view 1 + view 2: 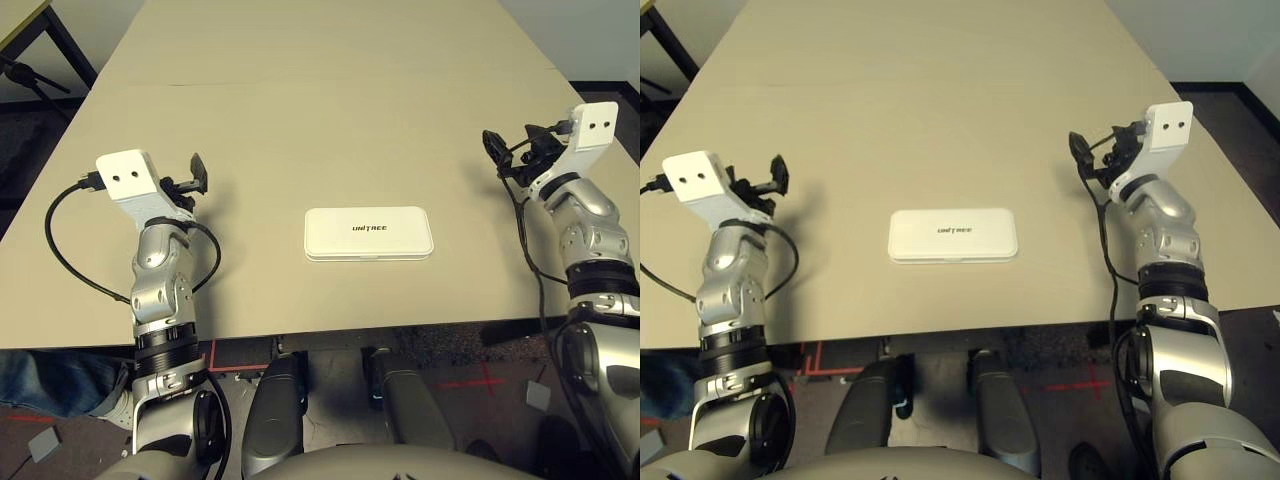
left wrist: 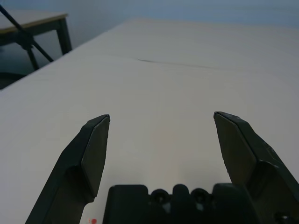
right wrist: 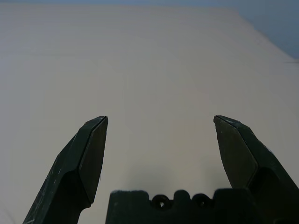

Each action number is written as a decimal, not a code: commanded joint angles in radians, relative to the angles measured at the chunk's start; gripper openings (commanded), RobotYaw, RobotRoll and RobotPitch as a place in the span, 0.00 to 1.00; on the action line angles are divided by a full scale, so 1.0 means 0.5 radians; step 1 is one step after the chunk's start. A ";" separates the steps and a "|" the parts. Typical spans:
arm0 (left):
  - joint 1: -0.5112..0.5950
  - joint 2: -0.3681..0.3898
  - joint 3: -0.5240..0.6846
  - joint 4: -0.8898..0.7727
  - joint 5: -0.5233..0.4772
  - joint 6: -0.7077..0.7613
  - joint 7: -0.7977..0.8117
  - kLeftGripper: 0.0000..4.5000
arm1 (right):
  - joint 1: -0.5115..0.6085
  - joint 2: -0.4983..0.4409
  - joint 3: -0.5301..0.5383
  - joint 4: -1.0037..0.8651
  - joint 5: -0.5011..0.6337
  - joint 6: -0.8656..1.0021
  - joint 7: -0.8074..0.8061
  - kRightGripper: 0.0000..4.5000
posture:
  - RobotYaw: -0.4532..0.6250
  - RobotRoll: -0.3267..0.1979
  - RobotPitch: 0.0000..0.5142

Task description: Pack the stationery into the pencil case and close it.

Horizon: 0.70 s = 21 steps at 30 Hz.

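Your white pencil case (image 1: 369, 233) lies flat on the table (image 1: 330, 90), lid up, between the two tools and nearer you than both. The left tool (image 2: 161, 140) and the right tool (image 3: 161, 140) are both spread wide and hold nothing, each well apart from the case. It looks like a stiff, light, smooth plastic shell, so expect it to slide if you push one end. If you must lift it, pinch across the short width at a long edge. It seems fully shut, though the seam is hard to read.
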 commanded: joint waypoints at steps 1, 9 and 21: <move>0.068 0.029 -0.005 0.065 0.013 -0.058 0.021 0.99 | 0.037 -0.017 -0.077 0.068 -0.076 -0.117 -0.184 1.00 | 0.41 0.62 0.35; 0.117 0.065 -0.038 0.121 0.020 -0.135 0.023 0.99 | 0.042 -0.002 -0.146 0.131 -0.116 -0.217 -0.402 1.00 | 0.40 0.62 0.33; 0.135 0.065 -0.070 0.079 0.034 -0.157 0.089 0.99 | 0.113 0.074 -0.142 0.104 -0.119 -0.186 -0.375 1.00 | 0.42 0.62 0.36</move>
